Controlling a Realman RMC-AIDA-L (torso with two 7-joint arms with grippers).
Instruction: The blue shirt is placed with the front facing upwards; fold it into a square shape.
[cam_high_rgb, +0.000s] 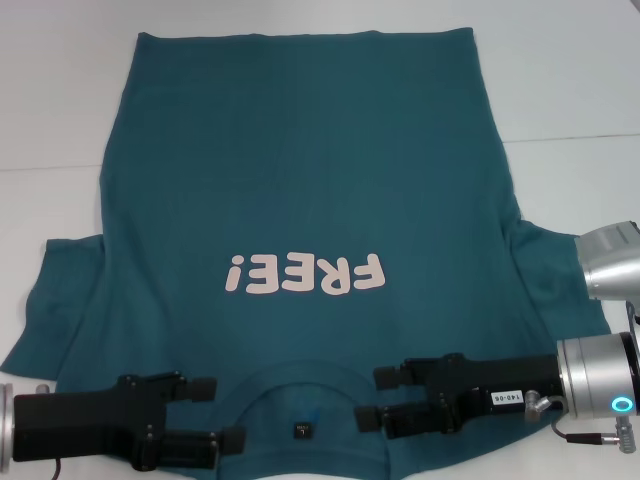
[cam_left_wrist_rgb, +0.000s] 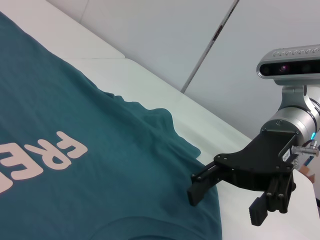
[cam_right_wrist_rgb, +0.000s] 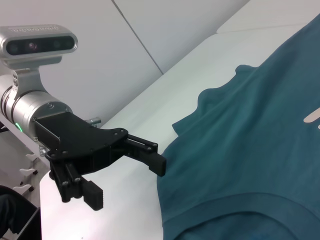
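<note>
— Where's the blue shirt (cam_high_rgb: 300, 190)?

— Flat on the white table (cam_high_rgb: 560, 90), front up, collar (cam_high_rgb: 300, 385) at six o'clock, hem at twelve, pink lettering (cam_high_rgb: 305, 274) just above the collar.

— And the grippers?

— I see my left gripper (cam_high_rgb: 222, 414) at seven o'clock over the shoulder, fingers apart. My right gripper (cam_high_rgb: 372, 398) sits at five o'clock, also spread, holding nothing.

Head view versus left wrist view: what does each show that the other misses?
Of the two, only the head view shows the collar with its neck label, the left gripper open at the near shoulder, and both sleeves. Of the two, only the left wrist view shows the wall behind the table. Both show the blue shirt, its FREE! lettering and the open right gripper.
</note>
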